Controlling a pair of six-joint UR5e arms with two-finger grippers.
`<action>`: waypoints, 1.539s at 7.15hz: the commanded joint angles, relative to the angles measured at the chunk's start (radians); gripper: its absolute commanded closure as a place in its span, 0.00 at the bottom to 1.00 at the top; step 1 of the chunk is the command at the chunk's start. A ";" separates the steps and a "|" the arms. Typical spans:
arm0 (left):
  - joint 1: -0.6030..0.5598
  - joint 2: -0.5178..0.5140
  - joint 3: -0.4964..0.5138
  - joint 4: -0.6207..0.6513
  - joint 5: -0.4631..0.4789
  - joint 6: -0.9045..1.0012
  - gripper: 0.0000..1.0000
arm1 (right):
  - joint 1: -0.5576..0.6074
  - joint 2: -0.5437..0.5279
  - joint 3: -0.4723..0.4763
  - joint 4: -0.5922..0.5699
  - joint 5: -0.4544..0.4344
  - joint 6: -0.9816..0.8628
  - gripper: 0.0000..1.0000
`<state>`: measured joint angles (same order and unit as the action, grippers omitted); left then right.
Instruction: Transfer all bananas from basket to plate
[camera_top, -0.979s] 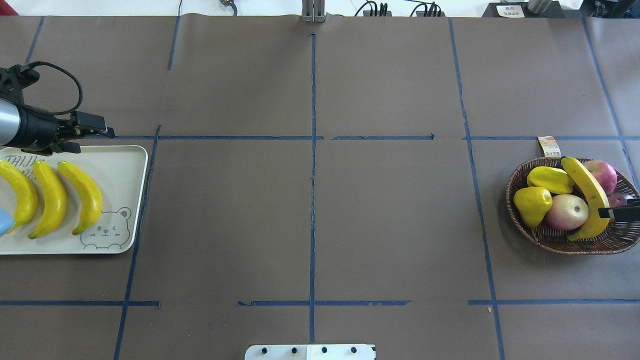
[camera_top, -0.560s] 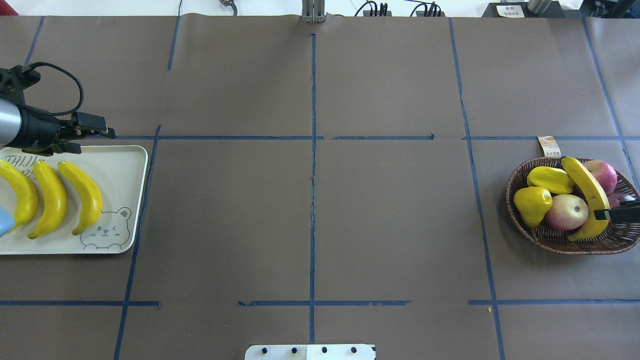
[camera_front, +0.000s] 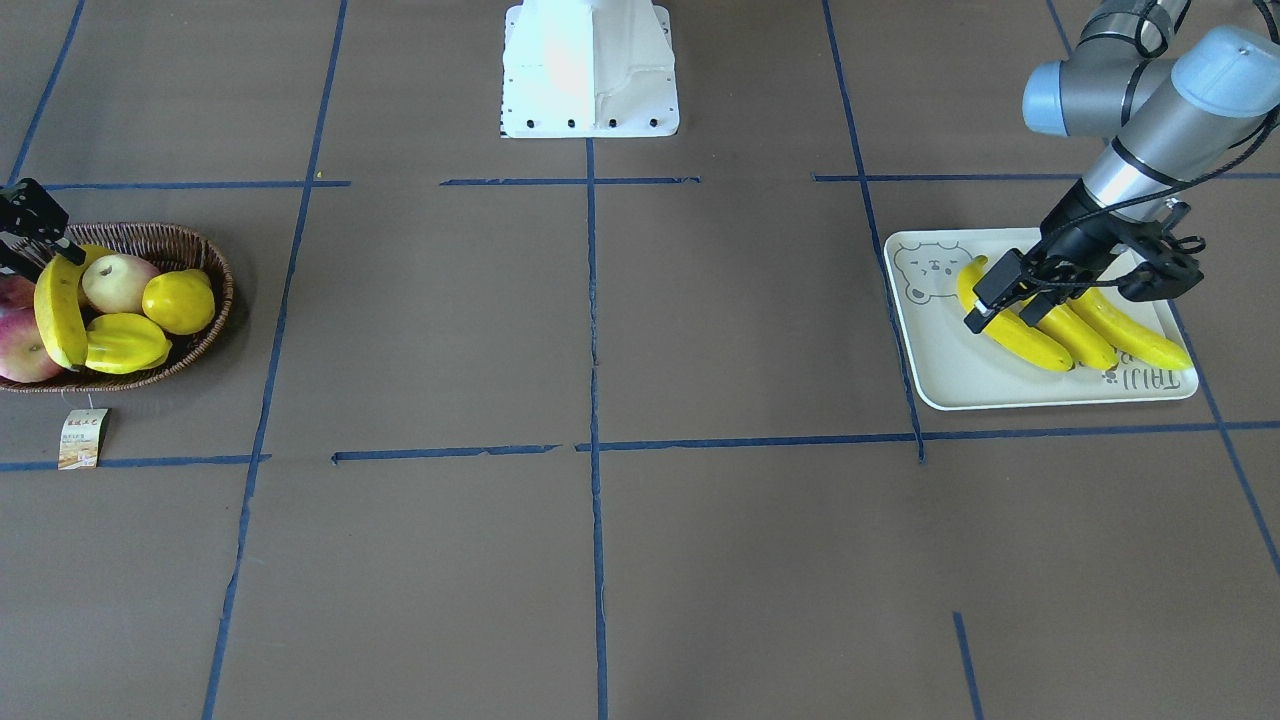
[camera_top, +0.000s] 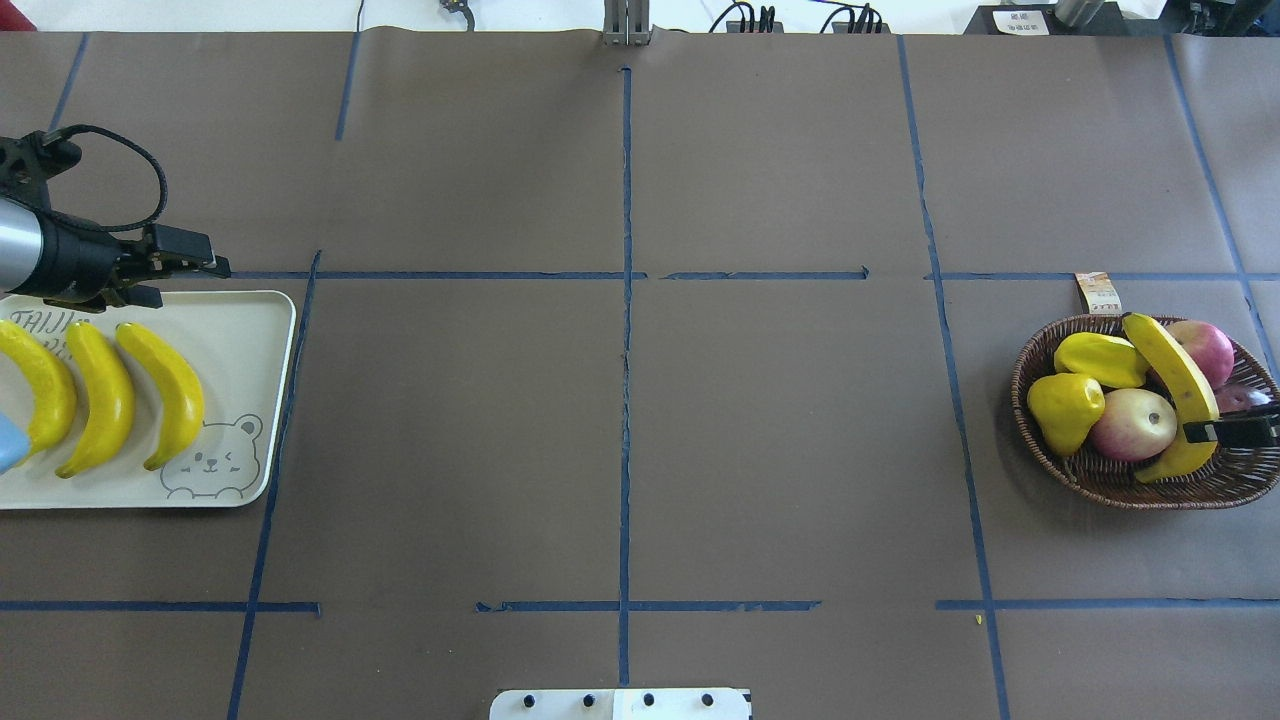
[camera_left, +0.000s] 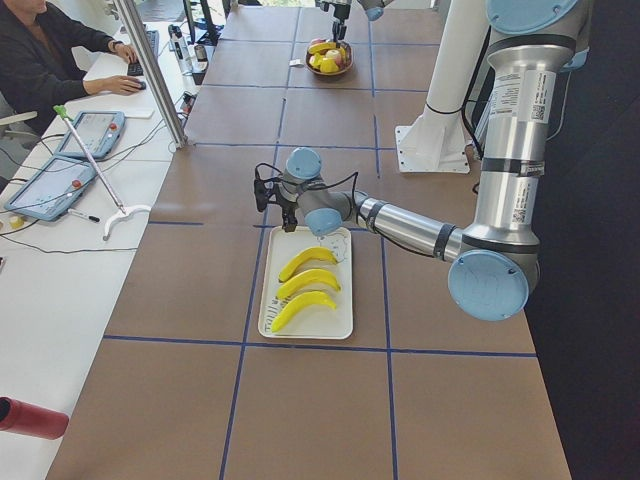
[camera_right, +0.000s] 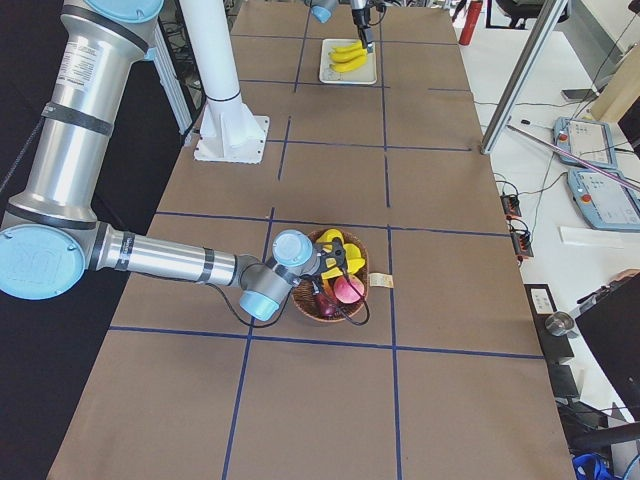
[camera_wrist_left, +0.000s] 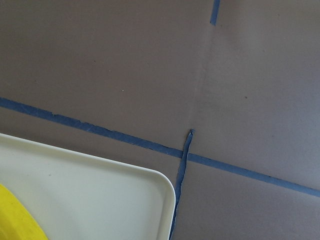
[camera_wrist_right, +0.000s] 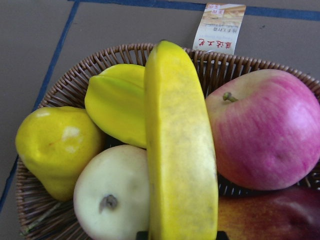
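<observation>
On the plate (camera_top: 250, 330), three bananas (camera_top: 100, 400), left claw (camera_front: 985, 305) released; in the basket (camera_top: 1100, 485), right claw (camera_top: 1205, 433) straddles the fourth banana (camera_top: 1165, 365), grip unclear.

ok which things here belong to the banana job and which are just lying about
Job: long yellow banana in the brown wicker basket, three yellow bananas on the cream rectangular plate.
Lying about: pink apples, ridged yellow starfruit, plump yellow fruit.

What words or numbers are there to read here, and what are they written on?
"TAIJI": grey letters on the plate; any more lettering is hidden by the bananas.
Paper tag of the basket: red print, too blurred to read.
Sticker on the left arm: too small to read.
</observation>
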<state>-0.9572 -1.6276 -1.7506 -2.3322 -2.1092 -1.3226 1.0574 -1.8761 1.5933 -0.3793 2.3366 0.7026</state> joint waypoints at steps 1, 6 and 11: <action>0.000 -0.002 0.000 0.001 0.000 0.000 0.01 | 0.080 0.003 0.014 0.008 0.094 -0.002 0.98; 0.000 -0.024 0.003 0.001 -0.002 -0.003 0.01 | 0.290 0.188 0.037 -0.169 0.298 0.011 0.99; 0.113 -0.231 0.009 -0.021 0.002 -0.233 0.01 | -0.110 0.561 0.060 -0.194 0.024 0.608 0.98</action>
<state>-0.8798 -1.7986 -1.7432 -2.3425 -2.1086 -1.5037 1.0657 -1.3773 1.6362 -0.5755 2.4608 1.2060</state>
